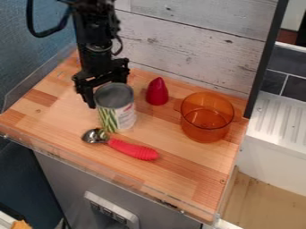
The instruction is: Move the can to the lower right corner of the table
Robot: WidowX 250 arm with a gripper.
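Can: The tin can (116, 106) stands upright on the left half of the wooden desk (194, 172), directly below and in front of the arm.
Gripper: Your black gripper (103, 79) hangs at the can's back left, fingers spread well apart; one drops beside the left wall, and the can likely hides the other's tip, so whether they straddle it fully is hard to judge.
Grasp: Center your fingers across the can's full width before you close, low enough to bear on the wall rather than the rim. Squeeze evenly; smooth, round metal may turn or slide if pinched off-center.
Scoop: A metal scoop with a red handle (133, 149) lies just in front. Lift straight up until the can's base clears it, then travel.
Pot: The orange see-through pot (206, 117) sits to the right. Carry the can between it and the desk's front edge, keeping its near wall well out of your path.
Corner: Your target is the lower right corner (204, 212). Stop a little inside the edges, lower the can level, let the whole base settle, then release and rise straight so no finger tips it.
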